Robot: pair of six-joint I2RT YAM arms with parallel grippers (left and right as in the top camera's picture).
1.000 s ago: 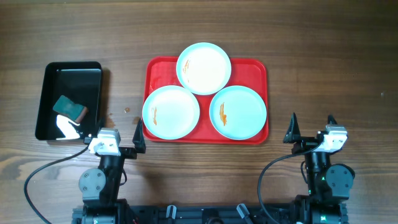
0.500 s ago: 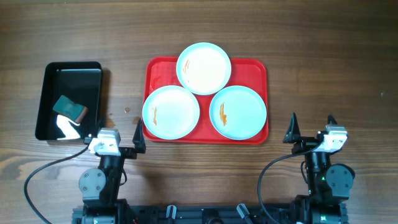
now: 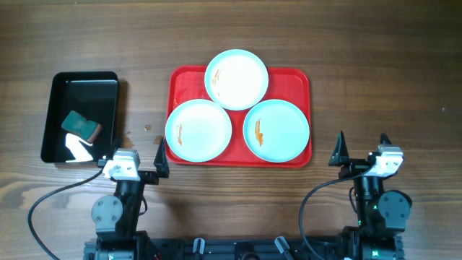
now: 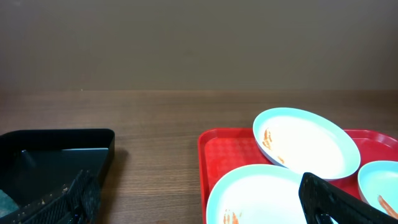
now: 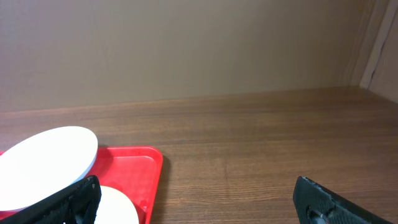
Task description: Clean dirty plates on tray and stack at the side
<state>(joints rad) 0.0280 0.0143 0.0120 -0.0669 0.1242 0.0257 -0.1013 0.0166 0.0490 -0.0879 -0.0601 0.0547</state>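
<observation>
Three pale mint plates lie on the red tray. One plate rests at the tray's far edge, partly over the other two. A second plate sits front left and a third plate front right, both with orange-brown smears. My left gripper stands open near the table's front, left of the tray, holding nothing. My right gripper is open too, to the right of the tray. In the left wrist view the tray and the far plate lie ahead between the fingers.
A black glossy tray sits at the left, with a teal sponge inside it. A small speck marks the wood between the two trays. Bare wooden table extends to the right of the red tray.
</observation>
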